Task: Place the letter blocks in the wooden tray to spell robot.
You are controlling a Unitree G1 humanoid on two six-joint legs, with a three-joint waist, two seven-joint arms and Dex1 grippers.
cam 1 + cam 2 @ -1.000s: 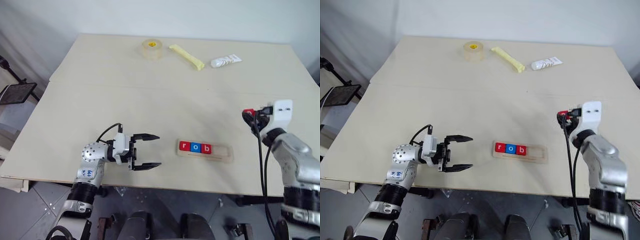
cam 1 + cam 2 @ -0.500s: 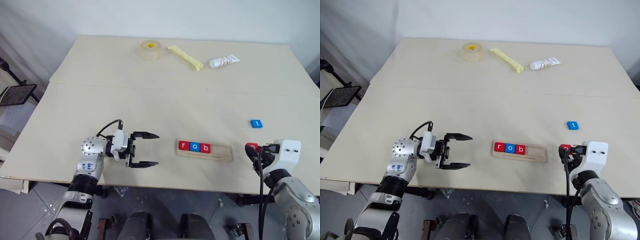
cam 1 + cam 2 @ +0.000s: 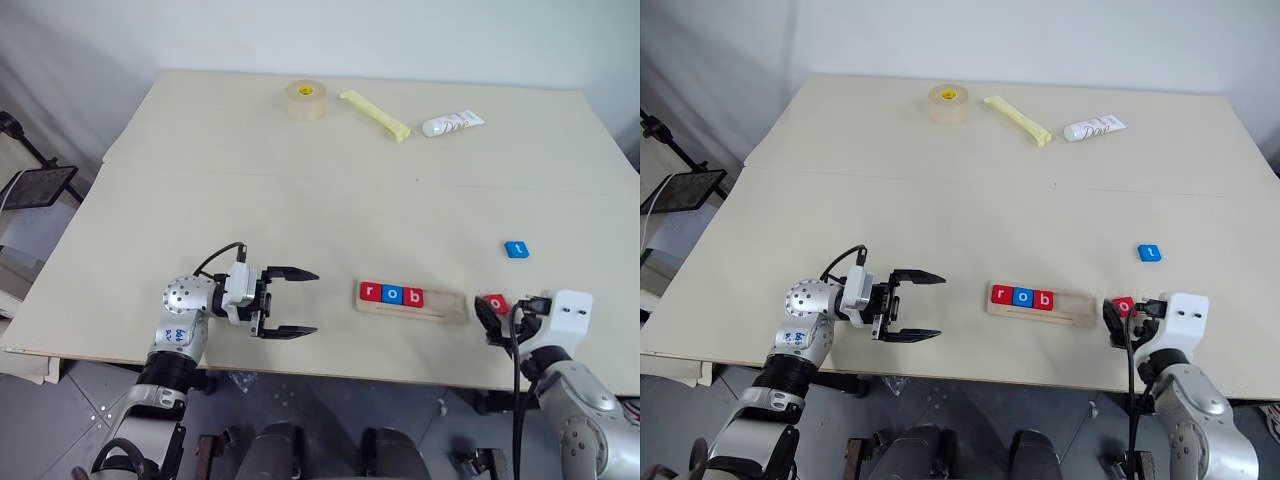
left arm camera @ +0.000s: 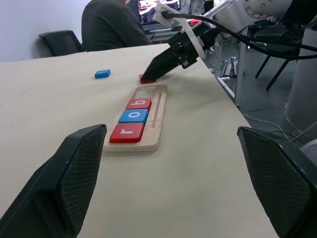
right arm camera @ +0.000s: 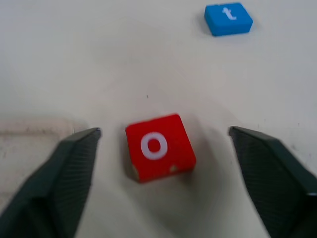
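Observation:
The wooden tray (image 3: 440,306) lies near the table's front edge with red r (image 3: 370,292), blue o (image 3: 392,295) and red b (image 3: 413,297) in its left part. Just right of the tray, a red o block (image 5: 159,147) lies flat on the table. My right gripper (image 5: 163,132) is open around it, one finger on each side, neither touching. The blue t block (image 3: 516,249) sits farther back on the table. My left gripper (image 3: 290,301) hovers open and empty left of the tray, pointing at it.
A tape roll (image 3: 304,98), a yellow stick (image 3: 373,113) and a white tube (image 3: 452,123) lie along the far side. The table's front edge (image 3: 330,368) runs just below the tray. A seated person (image 4: 109,25) shows beyond the table in the left wrist view.
My right gripper came back and down with the red o block, set it on the table right of the tray, and opened. The blue t block came into sight. The left gripper stayed put.

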